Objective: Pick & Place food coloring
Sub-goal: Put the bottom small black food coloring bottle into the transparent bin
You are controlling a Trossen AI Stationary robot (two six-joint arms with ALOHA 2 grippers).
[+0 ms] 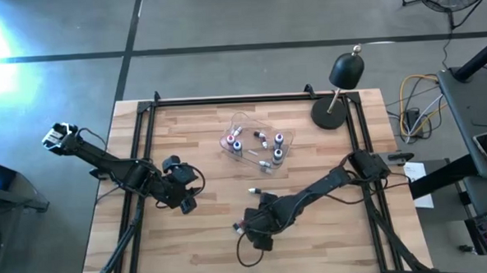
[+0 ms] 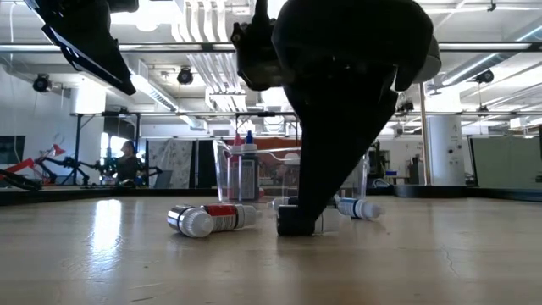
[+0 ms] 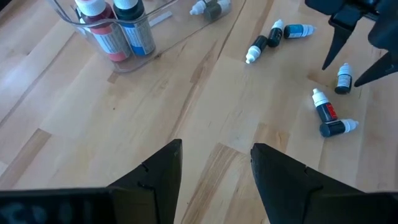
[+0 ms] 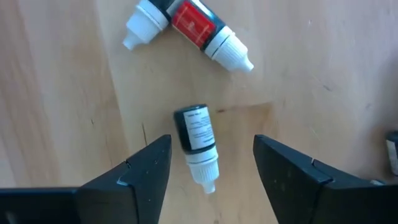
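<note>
From above, I have the right gripper [image 1: 249, 228] down low near the front edge of the worktop [image 1: 330, 240], about midway along it, while the left gripper [image 1: 185, 197] waits off toward the left edge. The clear tray [image 1: 258, 146] sits at the middle, nearer the back edge, with several bottles already in it.

At table height the right arm is a dark mass right down on the wood, and a red-labelled bottle [image 2: 212, 218] lies on its side just beside it, with a few more loose ones on the wood between it and the tray.

The left wrist camera shows its own fingers apart with nothing between them — idle, and clear of the work.

From the right wrist I see my target: a dark bottle with a white cap [image 4: 198, 143] lying flat between the fingers [image 4: 142, 171], which stand open and are not yet touching it. It lies a little closer to one finger, so I judge I should centre over the body, not the tapering cap, then close gently — a round bottle will likely roll if one finger meets it first. The red bottle [image 4: 202, 31] lies near, so I want to lift straight up.
</note>
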